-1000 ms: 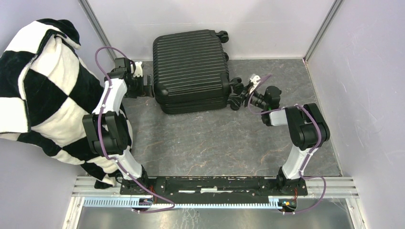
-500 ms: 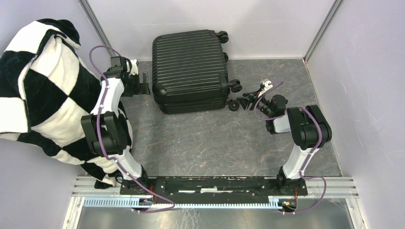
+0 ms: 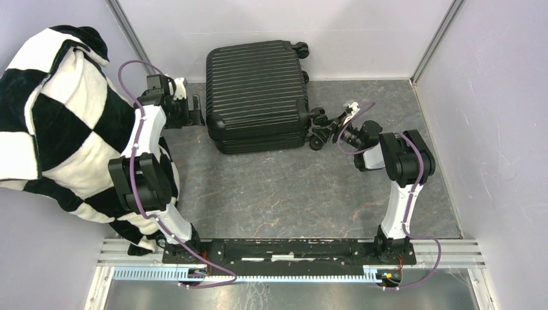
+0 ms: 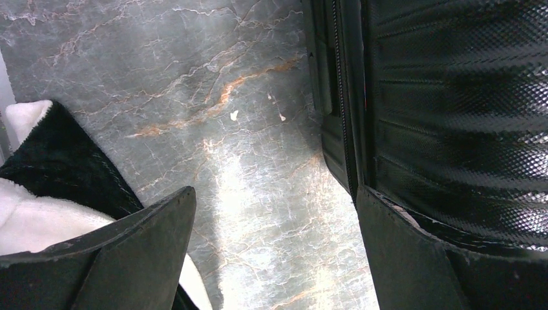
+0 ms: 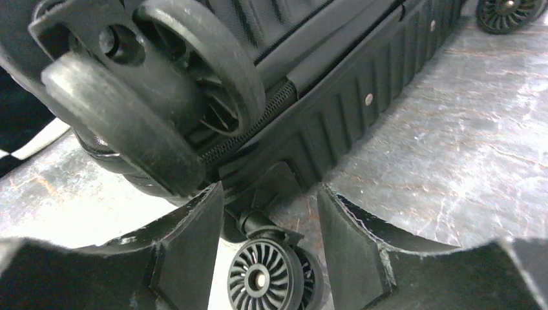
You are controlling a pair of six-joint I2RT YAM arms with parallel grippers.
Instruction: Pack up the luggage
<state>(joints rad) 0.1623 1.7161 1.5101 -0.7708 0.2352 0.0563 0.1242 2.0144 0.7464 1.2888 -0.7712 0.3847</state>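
The luggage (image 3: 258, 93) is a black ribbed hard-shell suitcase lying closed and flat at the back of the table. My left gripper (image 3: 196, 111) is open beside its left edge. In the left wrist view the gripper (image 4: 276, 194) is empty over bare table, and its right finger (image 4: 413, 258) sits against the suitcase shell (image 4: 452, 97). My right gripper (image 3: 321, 128) is at the suitcase's right side by the caster wheels. In the right wrist view it (image 5: 270, 190) is open and straddles the stem of a small caster wheel (image 5: 268, 278), with a larger-looking wheel (image 5: 148, 97) just above.
A black-and-white checkered blanket (image 3: 58, 116) is heaped along the left wall, and its edge shows in the left wrist view (image 4: 39, 194). Lilac walls close in the table (image 3: 291, 187) on three sides. Another caster (image 5: 510, 13) shows at the suitcase's far corner.
My right gripper drew back from the wheels half a second ago and has now returned to them. My left gripper has shifted slightly up along the suitcase's left edge. The suitcase nudged slightly left.
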